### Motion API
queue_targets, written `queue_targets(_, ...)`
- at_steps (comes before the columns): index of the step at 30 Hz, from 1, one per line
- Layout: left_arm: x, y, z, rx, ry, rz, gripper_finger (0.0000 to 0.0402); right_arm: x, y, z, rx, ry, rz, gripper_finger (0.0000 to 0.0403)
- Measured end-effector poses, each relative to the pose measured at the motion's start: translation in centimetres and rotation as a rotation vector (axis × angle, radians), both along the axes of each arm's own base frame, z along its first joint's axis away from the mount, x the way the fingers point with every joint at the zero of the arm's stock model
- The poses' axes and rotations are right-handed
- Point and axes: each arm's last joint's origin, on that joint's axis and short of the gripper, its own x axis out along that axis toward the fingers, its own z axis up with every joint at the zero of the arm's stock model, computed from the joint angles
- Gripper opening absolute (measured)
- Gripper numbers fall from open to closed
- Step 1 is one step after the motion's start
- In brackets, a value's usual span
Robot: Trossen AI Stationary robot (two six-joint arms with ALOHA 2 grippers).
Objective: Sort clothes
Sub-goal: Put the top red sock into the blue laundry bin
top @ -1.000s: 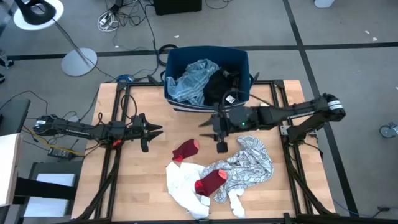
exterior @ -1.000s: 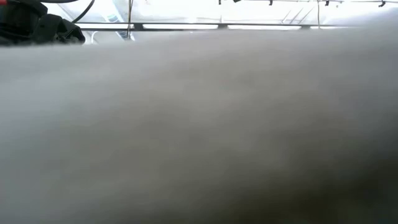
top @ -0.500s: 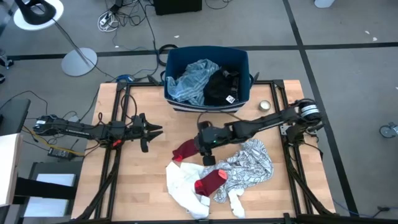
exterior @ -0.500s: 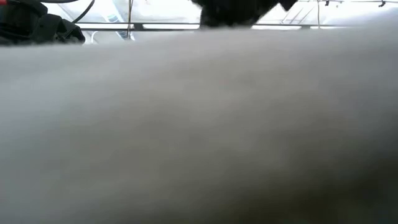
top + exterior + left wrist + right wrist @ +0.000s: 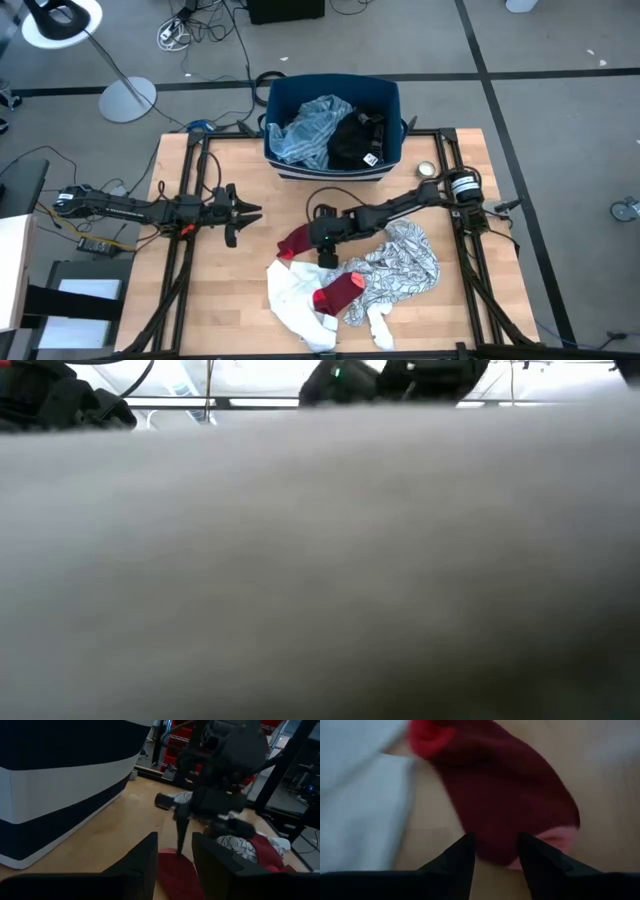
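Observation:
A dark red sock (image 5: 297, 241) lies flat on the table's middle; it also shows in the right wrist view (image 5: 505, 805) and the left wrist view (image 5: 175, 870). My right gripper (image 5: 322, 240) is open and points down over the sock's end (image 5: 495, 860). A second dark red sock (image 5: 340, 291) lies on a white garment (image 5: 296, 297), beside a black-and-white patterned garment (image 5: 405, 258). My left gripper (image 5: 245, 212) is open and empty at the table's left, pointing toward the sock. My right gripper's open fingers (image 5: 462, 857) stand from above on either side of the dark red sock's pale-edged end (image 5: 550, 837). The sock lies flat on the table. I cannot tell whether the fingertips touch it.
The dark blue bin with white stripes (image 5: 390, 95) stands at the far edge and holds a blue striped garment (image 5: 310, 125) and a black one (image 5: 352, 140). A small round tin (image 5: 427, 170) sits at the far right. A grey blur fills the low view (image 5: 320, 560).
My right gripper has gone from in front of the bin toward the table's left and near edges and down, and now stands over the dark red sock. The clothes have not moved.

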Motion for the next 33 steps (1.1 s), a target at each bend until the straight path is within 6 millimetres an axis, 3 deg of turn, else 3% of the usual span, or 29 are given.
queue_targets(3,0.0,0.0,0.0,0.025,0.005,-0.002,0.0125,0.1,-0.4,-1.0,-0.017,0.019,-0.046,0.0127)
queue_targets(7,0.0,0.0,0.0,0.026,0.004,-0.002,0.0125,-0.2,-0.4,-0.6,-0.019,0.042,-0.062,0.0025)
queue_targets(8,0.0,0.0,0.0,0.026,0.004,-0.002,0.0125,-0.5,-0.3,-0.1,-0.021,0.047,-0.057,0.0015)
queue_targets(15,0.0,0.1,0.0,0.03,0.002,0.022,0.0125,-2.7,1.5,8.0,-0.056,-0.149,-0.067,0.0005)
queue_targets(19,0.0,0.1,0.0,0.03,0.001,0.031,0.0125,-5.0,1.3,13.6,-0.141,-0.309,-0.1,0.0003)
queue_targets(27,0.0,0.1,0.0,0.031,0.002,0.035,0.0125,-9.2,-2.9,22.6,-0.341,-0.638,-0.225,0.0002)
queue_targets(33,0.0,0.1,0.0,0.03,0.002,0.035,0.0125,-11.0,-8.2,24.2,-0.428,-0.651,-0.48,0.0006)
